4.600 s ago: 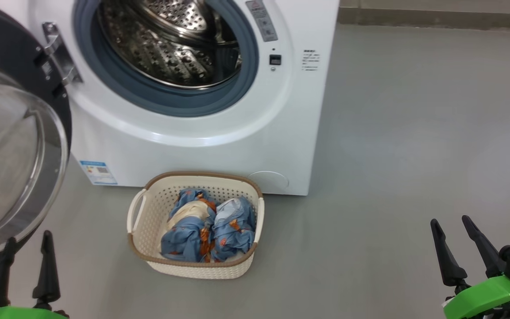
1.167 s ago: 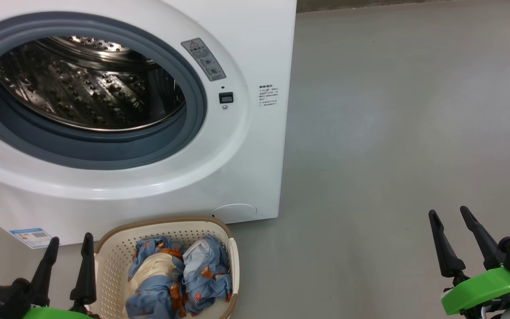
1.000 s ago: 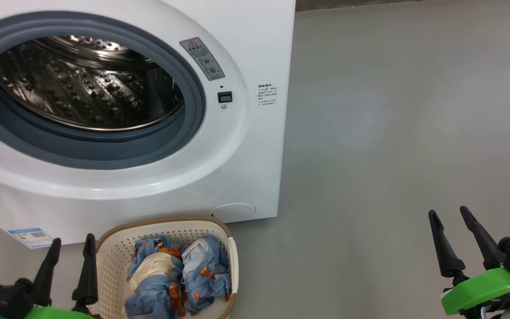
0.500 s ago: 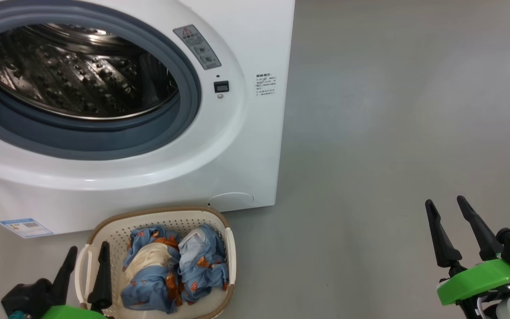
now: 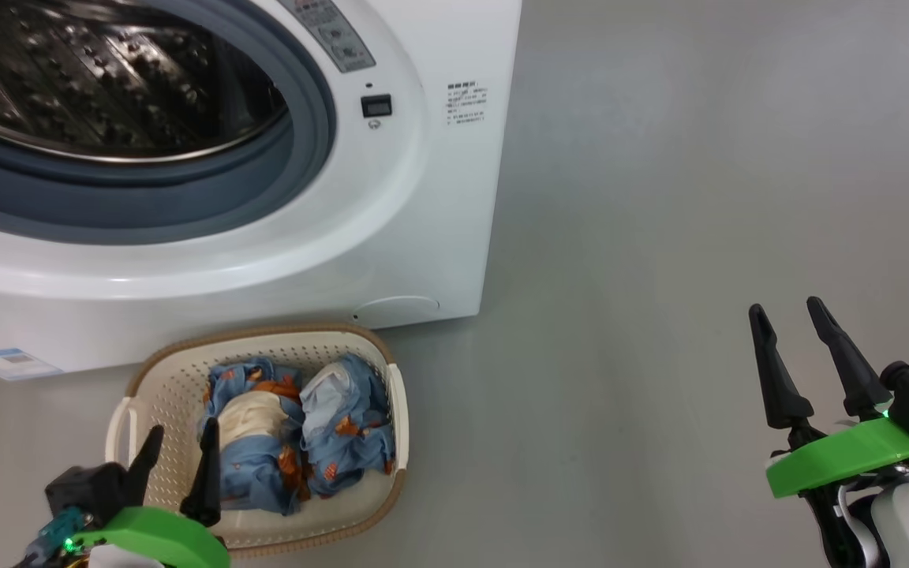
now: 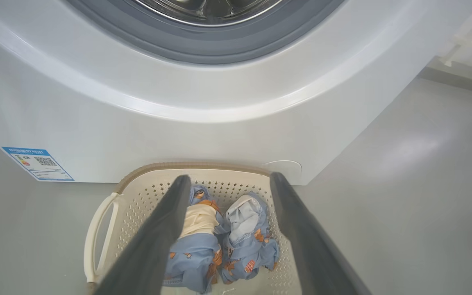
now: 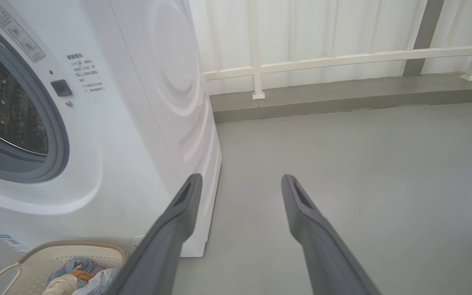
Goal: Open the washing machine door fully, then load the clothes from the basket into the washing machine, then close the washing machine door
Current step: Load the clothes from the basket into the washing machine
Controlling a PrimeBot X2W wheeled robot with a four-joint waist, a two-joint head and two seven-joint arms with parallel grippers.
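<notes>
Setting: a bare grey floor (image 5: 660, 237), with a pale railing (image 7: 342, 57) at the top of the right wrist view.
Machine: the washing machine (image 5: 391, 221) takes the upper left of the head view, its steel drum (image 5: 107, 79) open to the room inside the grey gasket (image 5: 297, 158).
Load: the clothes (image 5: 297, 442), two blue printed bundles, lie side by side in the basket (image 5: 265, 331), which stands on the floor just before the machine, at lower left.
Just changed: the head camera has tipped down over the last second, so machine and basket ride higher in the frame; neither has itself moved.
Left gripper (image 5: 183, 430): a second ago beside the basket's left handle, now over its left half, jaws spread wide and empty, framing the bundles in the left wrist view.
Right gripper (image 5: 784, 308): lower right, well apart from the basket, jaws likewise spread and holding nothing.
Meaning: with the opening uncovered, the washing machine door step reads as done; loading is starting, no garment yet lifted.
Next, by judgement: lower the left gripper onto the nearer bundle.
</notes>
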